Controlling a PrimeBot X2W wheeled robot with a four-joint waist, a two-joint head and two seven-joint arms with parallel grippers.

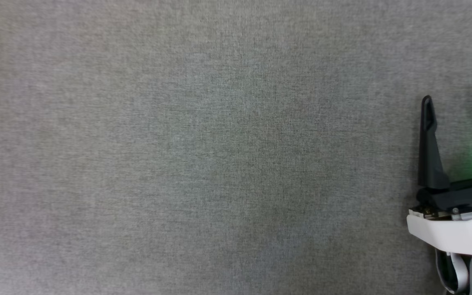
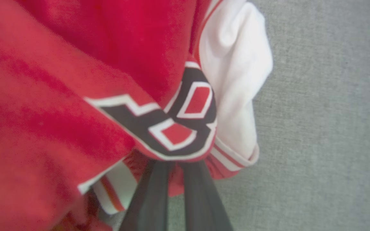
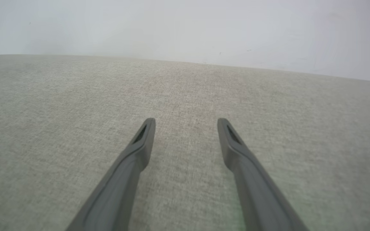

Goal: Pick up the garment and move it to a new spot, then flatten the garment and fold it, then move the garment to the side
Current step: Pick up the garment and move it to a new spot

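Left wrist view records one garment, a soft red jersey with white sleeve, striped trim and black white-outlined characters, bunched over the tips of the left gripper, whose two dark fingers are drawn together, pinching its fabric; whether it hangs or rests cannot be told. Head view records one right gripper at near right, two fingers spread wide, holding nothing, above the grey woven cloth surface. Right wrist view adds a plain pale wall beyond the surface's far edge.
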